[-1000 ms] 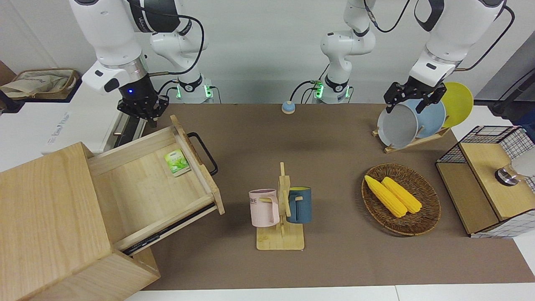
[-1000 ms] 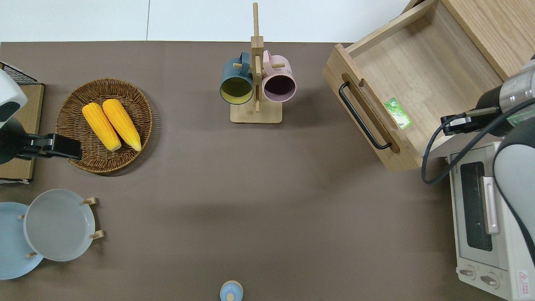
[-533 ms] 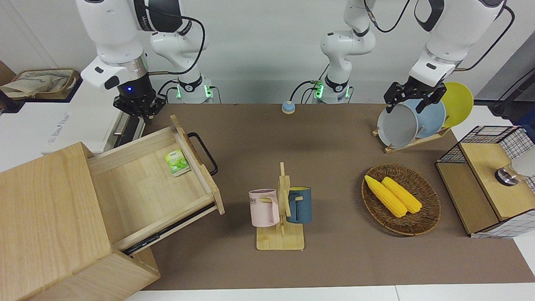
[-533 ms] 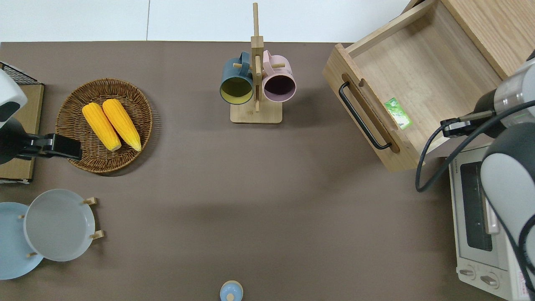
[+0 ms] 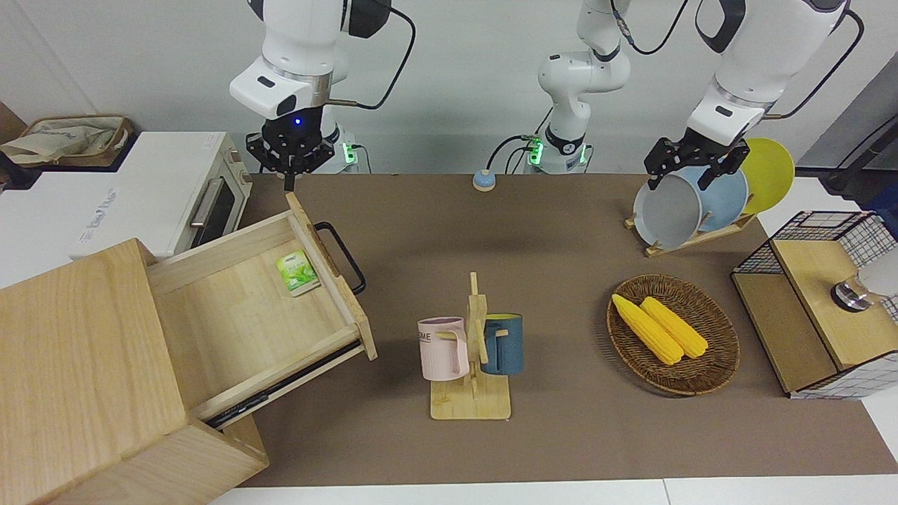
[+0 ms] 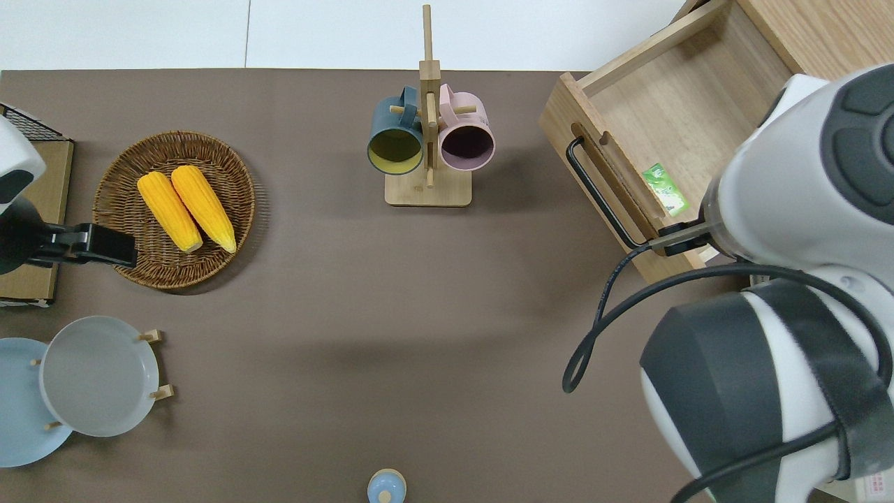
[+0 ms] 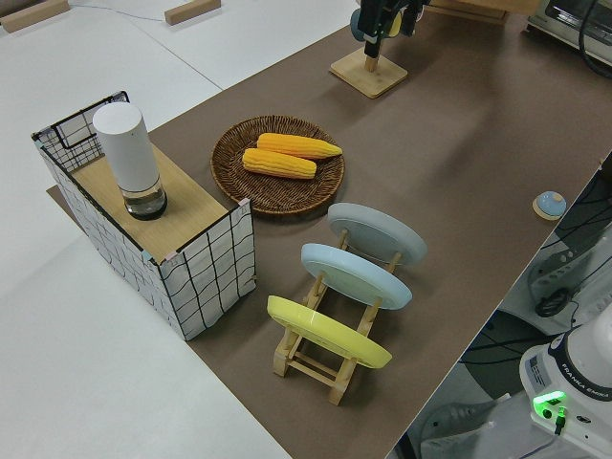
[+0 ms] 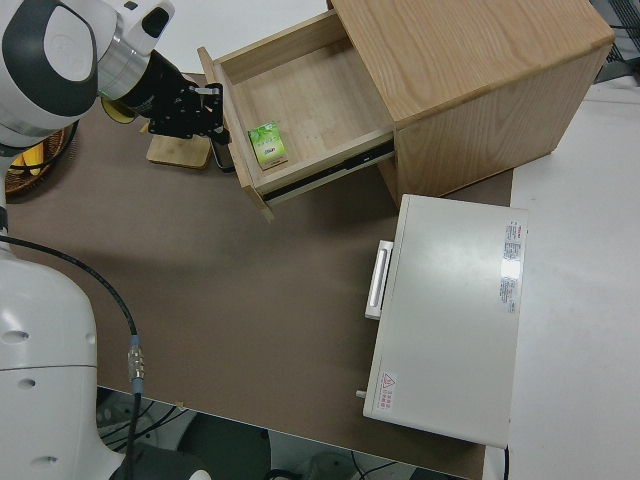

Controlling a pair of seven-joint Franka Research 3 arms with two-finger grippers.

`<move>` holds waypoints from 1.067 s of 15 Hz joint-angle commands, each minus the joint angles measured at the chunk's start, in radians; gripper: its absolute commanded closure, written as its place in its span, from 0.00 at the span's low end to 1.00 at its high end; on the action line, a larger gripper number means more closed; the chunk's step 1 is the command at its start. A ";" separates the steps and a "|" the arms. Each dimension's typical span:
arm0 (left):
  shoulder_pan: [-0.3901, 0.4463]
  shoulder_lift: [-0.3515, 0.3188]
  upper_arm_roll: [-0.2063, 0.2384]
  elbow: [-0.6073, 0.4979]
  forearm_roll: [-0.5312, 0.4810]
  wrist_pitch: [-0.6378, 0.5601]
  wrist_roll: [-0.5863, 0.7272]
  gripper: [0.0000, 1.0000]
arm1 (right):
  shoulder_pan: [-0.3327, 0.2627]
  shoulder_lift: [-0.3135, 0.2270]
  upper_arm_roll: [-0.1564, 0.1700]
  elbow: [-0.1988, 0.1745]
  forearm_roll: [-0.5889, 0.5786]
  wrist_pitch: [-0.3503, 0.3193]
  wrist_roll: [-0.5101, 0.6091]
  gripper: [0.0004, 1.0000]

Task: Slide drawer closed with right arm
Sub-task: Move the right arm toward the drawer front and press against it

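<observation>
Brown matte mat covers the table (image 5: 561,435), white wall at the robots' end. Light-wood box cabinet (image 5: 77,365) at the right arm's end, grain visible, boxy w/ flat top. Drawer (image 5: 252,315) pulled well out of it, wide, shallow, bare wood floor; black metal bar handle (image 5: 342,257) on its front panel. Small green packet (image 5: 297,272) lies flat inside, just by the front panel. White toaster oven (image 5: 140,196) beside the cabinet, nearer the robots, smooth casing, silver door handle.

Right arm (image 5: 295,63) bulky, white, glossy, dark-grey caps, black cable, blue wrist light. Right gripper (image 5: 289,184) black, pointing down, over the drawer's front-panel corner nearest the robots per right side view; contact w/ the panel can't tell. Jaws: together.

Left arm parked; left gripper (image 5: 691,172) jaws apart.

Mid-table: wooden mug tree (image 5: 473,365) w/ pink mug (image 5: 442,348) and dark-blue mug (image 5: 503,344). Round woven wicker basket (image 5: 715,375) holds two yellow corn cobs (image 5: 659,327) side by side. Wooden rack (image 7: 320,359) holds grey, blue, yellow plates on edge. Wire-mesh wood shelf box (image 5: 821,301) at the left arm's end, white cylinder (image 7: 129,158) upright on top. Small blue round button (image 5: 483,180) near the robots' bases.
</observation>
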 commanded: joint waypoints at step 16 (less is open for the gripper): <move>0.004 0.011 -0.006 0.026 0.017 -0.020 0.010 0.01 | 0.109 0.044 0.010 0.009 0.308 0.036 0.934 1.00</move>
